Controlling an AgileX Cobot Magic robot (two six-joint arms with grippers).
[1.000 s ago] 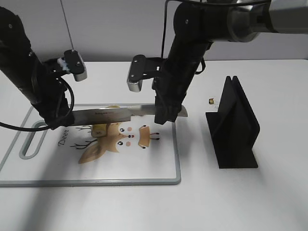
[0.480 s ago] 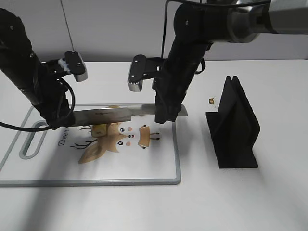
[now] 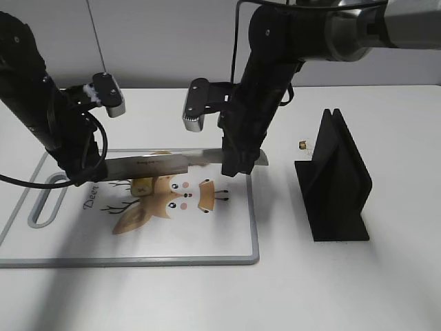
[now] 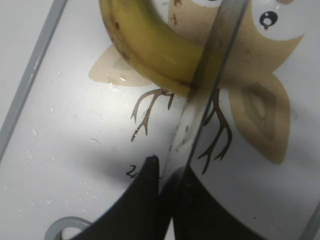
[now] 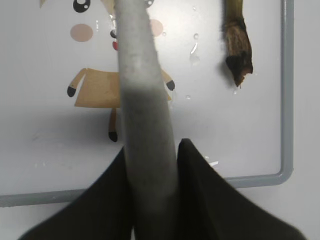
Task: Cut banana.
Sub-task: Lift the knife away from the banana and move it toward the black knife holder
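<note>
A yellow banana [image 4: 150, 45] lies on a white cutting board [image 3: 254, 234] with a deer print. A long knife [image 3: 158, 163] is held level across it, blade edge resting on the banana. My left gripper [image 3: 86, 172] is shut on the blade's tip end; in the left wrist view [image 4: 167, 172] the blade [image 4: 200, 115] runs up from the jaws over the banana. My right gripper [image 3: 234, 165] is shut on the knife's grey handle [image 5: 142, 75]. The banana's dark stem [image 5: 236, 45] shows beside the handle. In the exterior view only a yellow bit of banana [image 3: 142, 185] shows under the blade.
A black knife stand [image 3: 337, 179] stands on the table right of the board. A small brownish bit [image 3: 302, 145] lies behind it. The board's grey rim [image 5: 286, 100] runs close beside the right gripper. The board's handle slot [image 3: 43, 207] is at the left.
</note>
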